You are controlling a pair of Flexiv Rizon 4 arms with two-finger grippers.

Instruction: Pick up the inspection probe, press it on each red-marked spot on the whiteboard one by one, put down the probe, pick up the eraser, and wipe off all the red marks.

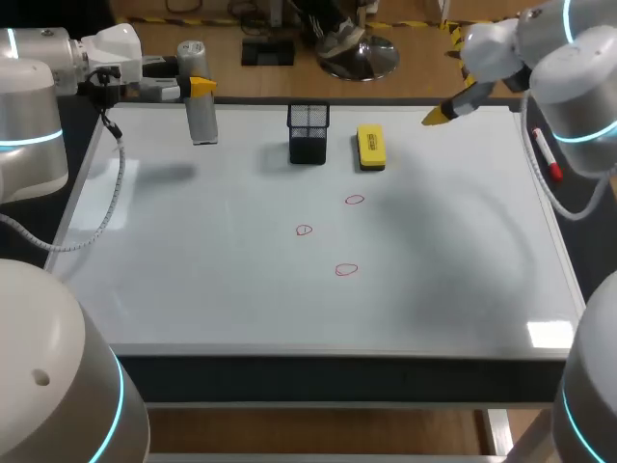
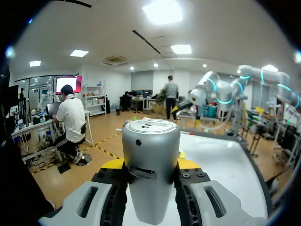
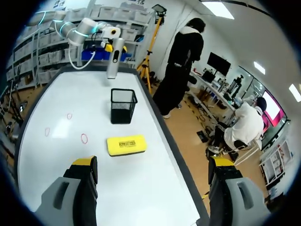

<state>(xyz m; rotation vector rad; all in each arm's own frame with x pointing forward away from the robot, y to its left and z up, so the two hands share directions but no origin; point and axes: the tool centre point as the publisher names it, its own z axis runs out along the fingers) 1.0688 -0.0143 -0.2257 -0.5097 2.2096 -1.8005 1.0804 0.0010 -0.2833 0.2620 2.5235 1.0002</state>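
The inspection probe [image 1: 200, 108], a silver cylinder, hangs upright above the whiteboard's [image 1: 193, 280] far left corner, and my left gripper [image 1: 198, 89] is shut on its upper part. In the left wrist view the probe [image 2: 150, 165] stands between the yellow tips. Three red circles [image 1: 355, 201] [image 1: 305, 231] [image 1: 346, 270] are drawn near the board's middle. The yellow eraser [image 1: 370, 147] lies at the back, beside a black mesh cup [image 1: 308, 133]. My right gripper [image 1: 442, 114] hovers open over the far right corner, with the eraser [image 3: 126, 144] ahead of its fingers.
A red marker [image 1: 548, 154] lies along the board's right edge. The mesh cup [image 3: 123, 106] stands just left of the eraser. Bare whiteboard [image 3: 61, 155] spreads across the front and left.
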